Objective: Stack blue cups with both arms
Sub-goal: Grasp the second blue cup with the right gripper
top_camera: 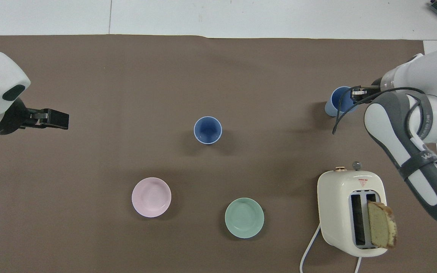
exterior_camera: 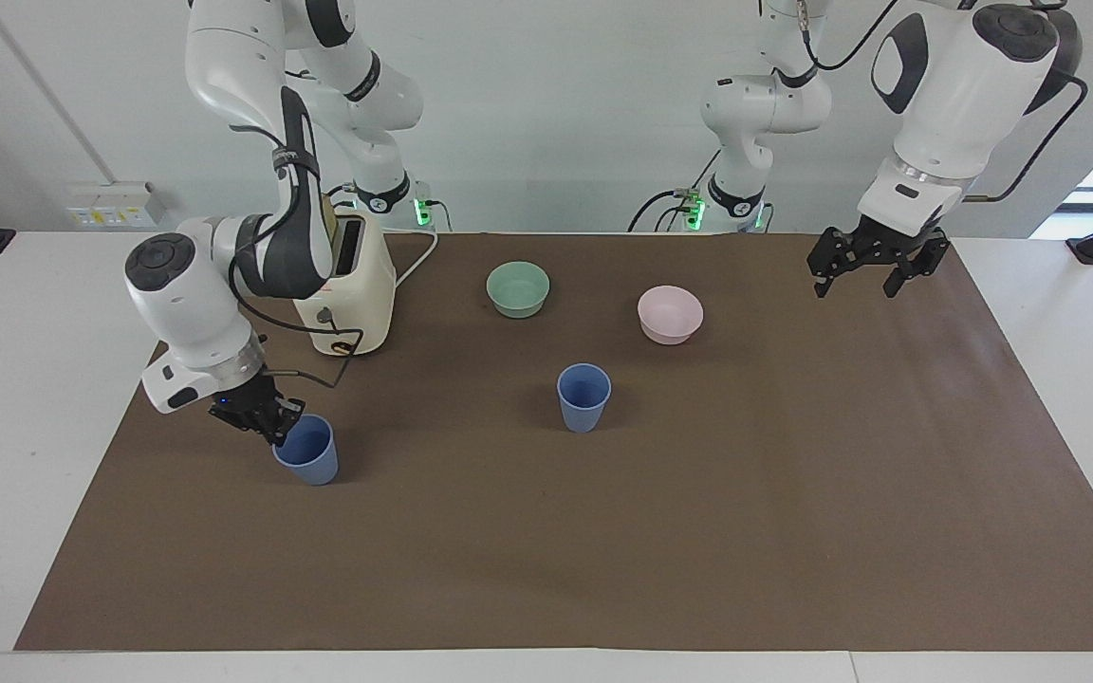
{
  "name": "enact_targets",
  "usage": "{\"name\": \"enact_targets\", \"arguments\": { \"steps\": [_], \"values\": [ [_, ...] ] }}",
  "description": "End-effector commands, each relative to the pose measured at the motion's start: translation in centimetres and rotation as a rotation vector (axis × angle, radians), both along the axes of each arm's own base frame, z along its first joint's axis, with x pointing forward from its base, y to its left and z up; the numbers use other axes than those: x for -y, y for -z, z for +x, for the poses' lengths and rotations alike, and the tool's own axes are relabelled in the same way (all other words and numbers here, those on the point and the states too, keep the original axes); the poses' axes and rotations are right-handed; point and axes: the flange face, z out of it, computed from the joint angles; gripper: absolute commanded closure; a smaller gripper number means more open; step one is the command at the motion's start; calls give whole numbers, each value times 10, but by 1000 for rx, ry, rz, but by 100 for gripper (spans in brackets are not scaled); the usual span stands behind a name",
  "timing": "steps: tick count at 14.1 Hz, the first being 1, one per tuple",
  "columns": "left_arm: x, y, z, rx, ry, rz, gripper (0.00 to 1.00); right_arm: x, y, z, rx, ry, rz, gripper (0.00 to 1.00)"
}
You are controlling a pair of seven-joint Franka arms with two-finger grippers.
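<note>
One blue cup [exterior_camera: 583,398] stands upright in the middle of the brown mat, also in the overhead view [top_camera: 207,130]. The second blue cup [exterior_camera: 307,453] stands toward the right arm's end of the table, farther from the robots than the toaster, and shows in the overhead view [top_camera: 335,106]. My right gripper [exterior_camera: 269,421] is shut on this cup's rim on the side toward the right arm's end of the table; it also shows in the overhead view [top_camera: 356,93]. My left gripper [exterior_camera: 871,267] is open and empty, raised over the mat at the left arm's end [top_camera: 53,119].
A cream toaster [exterior_camera: 352,294] with a bread slice [top_camera: 381,224] stands near the right arm's base. A mint-green bowl [exterior_camera: 518,287] and a pale pink bowl [exterior_camera: 670,313] sit nearer to the robots than the middle cup. The brown mat [exterior_camera: 698,531] covers the table.
</note>
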Motion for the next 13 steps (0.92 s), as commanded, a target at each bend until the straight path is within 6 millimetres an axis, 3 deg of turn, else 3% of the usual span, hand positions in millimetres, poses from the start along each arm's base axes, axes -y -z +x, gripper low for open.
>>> {"name": "enact_targets", "arguments": {
  "steps": [1, 3, 5, 7, 8, 9, 12, 13],
  "values": [
    [-20, -5, 2, -10, -17, -30, 0, -18, -42, -9, 21, -18, -3, 100],
    [-21, -3, -1, -25, -18, -29, 0, -39, -78, -19, 36, -42, -3, 100],
    [-43, -5, 2, -51, -22, -17, 0, -71, -117, -31, 60, -68, -5, 100],
    [-43, -15, 9, -46, 34, -20, 0, -102, -155, -50, 67, -93, -6, 100],
    [-43, -15, 10, -40, 23, -24, 0, -126, -172, -61, 74, -113, -1, 100],
    [-44, -10, 7, -45, 21, -23, 0, -135, -185, -70, 74, -110, 11, 100],
    [-56, 2, -3, -43, -9, -23, 0, -174, -191, -82, 70, -160, 42, 100],
    [-56, 1, -4, -39, -16, -29, 0, -177, -191, -82, 75, -160, 46, 100]
  ]
}}
